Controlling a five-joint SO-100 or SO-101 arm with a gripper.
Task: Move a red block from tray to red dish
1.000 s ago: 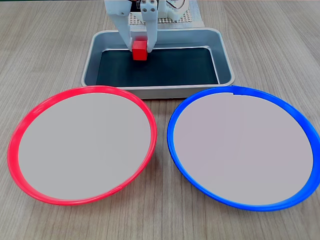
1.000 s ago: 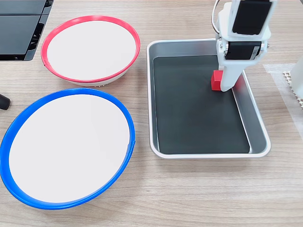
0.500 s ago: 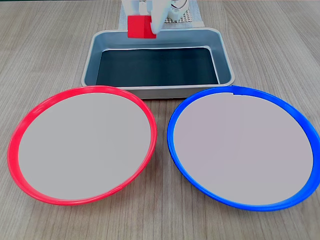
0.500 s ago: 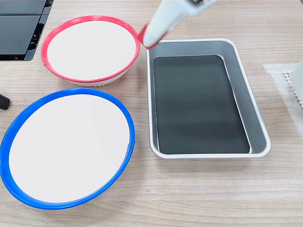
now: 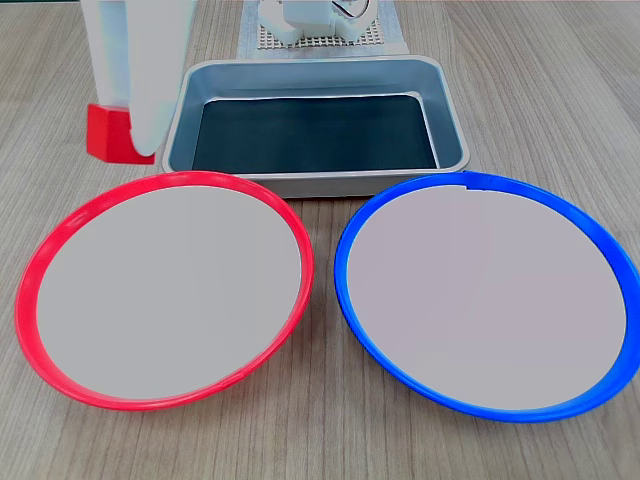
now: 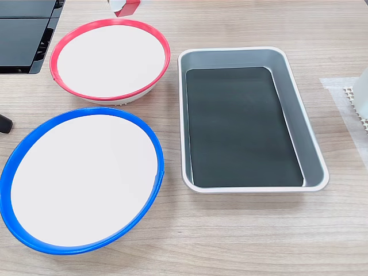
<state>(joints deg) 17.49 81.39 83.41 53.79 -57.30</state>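
Since a second ago, gripper (image 5: 125, 135) has carried red block (image 5: 108, 133) out of tray (image 5: 455, 130); I read it clamped, held aloft just beyond red dish (image 5: 35, 275) far rim.

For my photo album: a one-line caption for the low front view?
Gripper carries red block beside the empty tray, near red dish.

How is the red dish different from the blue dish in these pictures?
The red dish has a red rim; the blue dish has a blue one. In the low fixed view the red dish lies left, the blue dish right. Both are round, shallow, pale inside and hold nothing.
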